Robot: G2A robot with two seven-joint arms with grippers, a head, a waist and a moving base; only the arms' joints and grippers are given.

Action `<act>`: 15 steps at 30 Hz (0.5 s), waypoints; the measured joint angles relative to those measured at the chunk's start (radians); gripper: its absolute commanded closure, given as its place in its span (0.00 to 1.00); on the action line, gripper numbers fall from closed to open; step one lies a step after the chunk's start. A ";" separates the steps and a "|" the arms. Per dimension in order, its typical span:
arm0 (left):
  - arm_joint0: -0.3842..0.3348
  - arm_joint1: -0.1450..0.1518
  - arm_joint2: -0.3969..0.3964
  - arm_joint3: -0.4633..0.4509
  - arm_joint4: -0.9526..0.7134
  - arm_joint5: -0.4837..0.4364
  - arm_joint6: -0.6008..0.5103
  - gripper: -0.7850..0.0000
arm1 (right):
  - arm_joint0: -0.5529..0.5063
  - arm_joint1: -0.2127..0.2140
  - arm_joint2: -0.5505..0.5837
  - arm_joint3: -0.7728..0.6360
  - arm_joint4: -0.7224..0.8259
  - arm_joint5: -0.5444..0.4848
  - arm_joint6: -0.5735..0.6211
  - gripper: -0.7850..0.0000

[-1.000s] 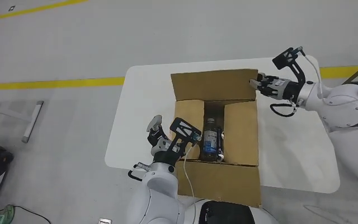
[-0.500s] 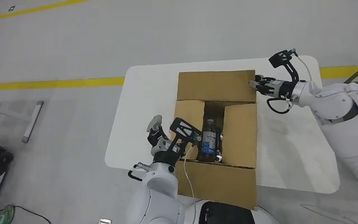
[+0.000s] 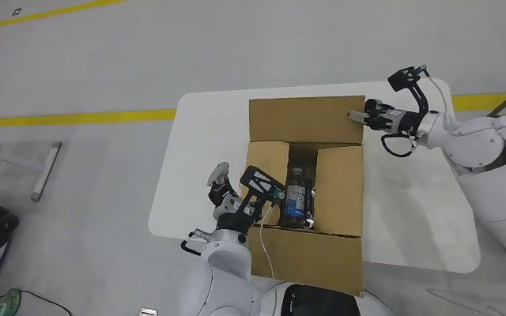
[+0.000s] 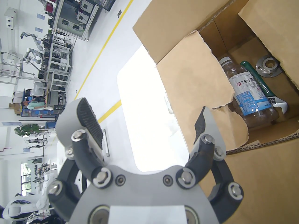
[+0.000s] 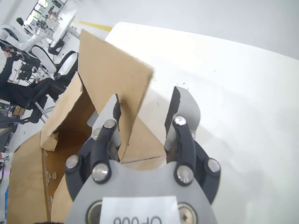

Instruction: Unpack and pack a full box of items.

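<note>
- I see the corrugated cardboard box (image 3: 312, 257) in the middle of the white table (image 3: 205, 142), flaps spread and one side flap torn ragged.
- Inside lie a clear plastic bottle (image 4: 247, 94), a green-handled wrench (image 4: 261, 87) and a round steel flange (image 4: 268, 66).
- My left gripper (image 4: 142, 113) stands wide open beside the torn flap.
- My right gripper (image 5: 147, 96) is open, astride the far flap's corner.

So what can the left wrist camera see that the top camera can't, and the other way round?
Left wrist view: a round metal flange lying in the box, beside the wrench. Top view: the right gripper, open at the corner of the box's far flap, and the whole white table. Both: the box, the bottle lying inside it, and the open left gripper beside the box.
</note>
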 measured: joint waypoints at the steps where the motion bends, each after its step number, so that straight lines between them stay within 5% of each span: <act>1: 0.000 0.000 0.000 0.000 0.000 0.000 0.000 0.00 | -0.016 0.004 0.018 -0.017 0.001 -0.001 -0.006 0.00; 6: 0.000 0.000 0.000 0.000 0.000 0.000 0.000 0.00 | -0.148 0.026 0.156 -0.161 -0.006 -0.022 -0.106 0.00; 10: 0.000 0.000 0.000 0.000 0.000 0.000 0.000 0.00 | -0.310 0.037 0.288 -0.330 -0.117 -0.047 -0.278 0.91; 11: 0.000 0.000 0.000 0.000 0.000 0.000 0.000 0.00 | -0.356 0.038 0.317 -0.373 -0.151 -0.051 -0.325 1.00; 15: 0.000 0.000 0.000 0.000 0.000 0.000 0.000 0.00 | -0.586 0.035 0.428 -0.545 -0.314 -0.032 -0.503 1.00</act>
